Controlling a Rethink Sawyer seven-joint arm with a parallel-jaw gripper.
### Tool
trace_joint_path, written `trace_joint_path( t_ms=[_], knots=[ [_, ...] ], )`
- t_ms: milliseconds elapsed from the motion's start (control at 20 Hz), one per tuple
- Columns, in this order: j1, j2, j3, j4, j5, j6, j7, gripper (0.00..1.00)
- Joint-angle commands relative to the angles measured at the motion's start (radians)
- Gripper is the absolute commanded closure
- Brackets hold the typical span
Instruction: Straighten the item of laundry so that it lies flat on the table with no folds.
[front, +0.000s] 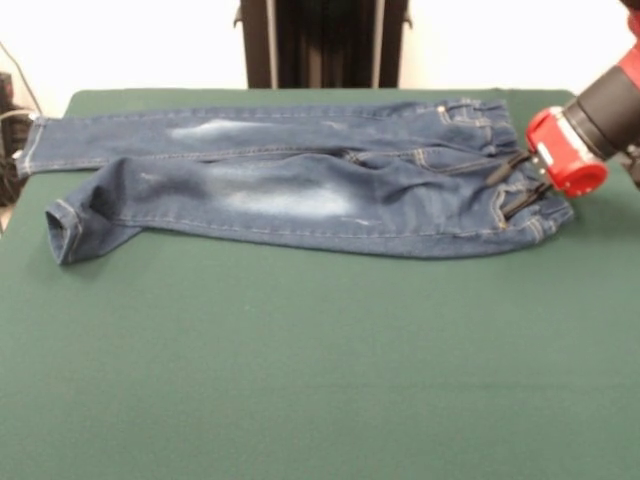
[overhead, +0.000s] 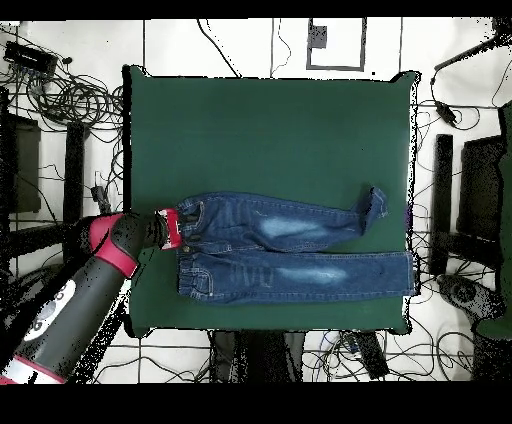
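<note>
The dark blue jeans (front: 300, 185) lie across the far half of the green table (front: 300, 380), waistband at the right, legs running left. The far leg is straight and reaches the table's left edge. The near leg ends in a cuff (front: 62, 228) that is bent and turned up. My gripper (front: 515, 185) comes in from the right and is low at the waistband. Its two black fingers (front: 508, 168) stand apart with denim between them. In the overhead view the jeans (overhead: 290, 250) lie on the table (overhead: 270, 130) near the robot's side, with the gripper (overhead: 180, 232) at the waistband on the left.
The robot's dark pedestal (front: 320, 40) stands behind the table's far edge. Cables and equipment (overhead: 60, 90) surround the table on the floor. The far leg's cuff (front: 30, 145) lies at the table's left edge.
</note>
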Motion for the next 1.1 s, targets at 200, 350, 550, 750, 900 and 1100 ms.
trace_joint_path(
  t_ms=[200,350,550,750,900,1100],
  knots=[
    [0.077,0.142,0.101,-0.429,0.1,0.28,0.345,0.0],
    [0.073,0.159,0.064,-0.474,0.102,0.338,0.354,0.0],
    [0.076,0.156,0.066,-0.468,0.121,0.314,0.345,0.0],
    [0.084,0.141,0.092,-0.439,0.136,0.267,0.345,0.0],
    [0.088,0.132,0.107,-0.416,0.135,0.233,0.334,0.0],
    [0.096,0.113,0.091,-0.378,0.084,0.231,0.266,0.0]
  ],
)
